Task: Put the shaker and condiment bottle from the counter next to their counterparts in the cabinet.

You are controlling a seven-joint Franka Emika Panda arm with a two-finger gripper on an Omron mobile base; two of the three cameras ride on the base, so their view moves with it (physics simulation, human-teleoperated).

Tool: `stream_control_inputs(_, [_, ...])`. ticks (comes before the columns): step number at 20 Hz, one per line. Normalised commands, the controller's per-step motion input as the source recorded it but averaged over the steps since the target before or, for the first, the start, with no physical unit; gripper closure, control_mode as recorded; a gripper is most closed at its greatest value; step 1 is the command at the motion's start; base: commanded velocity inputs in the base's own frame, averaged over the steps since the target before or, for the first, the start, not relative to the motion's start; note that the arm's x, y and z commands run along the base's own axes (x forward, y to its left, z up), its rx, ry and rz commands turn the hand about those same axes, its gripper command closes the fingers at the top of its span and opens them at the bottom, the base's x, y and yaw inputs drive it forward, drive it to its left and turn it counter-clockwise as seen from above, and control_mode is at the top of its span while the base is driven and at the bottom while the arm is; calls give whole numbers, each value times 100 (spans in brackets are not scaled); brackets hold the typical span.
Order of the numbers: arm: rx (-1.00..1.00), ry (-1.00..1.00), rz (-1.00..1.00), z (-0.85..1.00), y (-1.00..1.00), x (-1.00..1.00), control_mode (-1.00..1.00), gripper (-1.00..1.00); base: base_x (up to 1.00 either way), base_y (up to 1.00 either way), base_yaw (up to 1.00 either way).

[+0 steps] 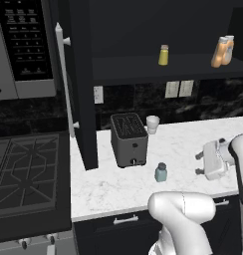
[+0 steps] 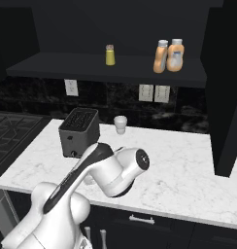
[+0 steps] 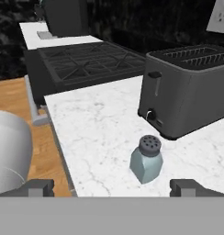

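the two-finger gripper (image 3: 112, 186) is seen spread wide with nothing between its dark tips, pointed at the small pale blue-teal translucent shaker with a dark grey perforated cap (image 3: 146, 159). that shaker is stood upright on the white marble-patterned counter with grey veining (image 1: 193, 139), near its front edge, just in front of the dark grey two-slot toaster (image 1: 128, 139) and apart from it. in the left base view the gripper (image 1: 199, 164) is held above the counter to the right of the shaker (image 1: 161, 172), not touching it. a small white cup (image 1: 152, 124) is placed to the right of the toaster by the dark backsplash. higher and farther back, on the dark inner shelf of the tall black wall cabinet (image 1: 143, 67), a small yellow shaker with a tan cap (image 1: 164, 55) is set well to the left of two orange bottles, one with a pale greyish cap (image 2: 160, 57) and one with a whitish cap (image 2: 175, 55), stood touching or nearly so.
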Motion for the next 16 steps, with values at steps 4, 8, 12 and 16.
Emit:
stream_control_inputs(4, [0,0,9,-12,7,22,-100,-100,0,0,0])
stream_control_inputs(8, [0,0,9,-22,11,17,-100,-100,0,0,0])
stream_control_inputs(12, [0,0,8,-28,10,7,-100,-100,0,0,0])
stream_control_inputs(16, [0,0,1,-20,12,2,-100,-100,0,0,0])
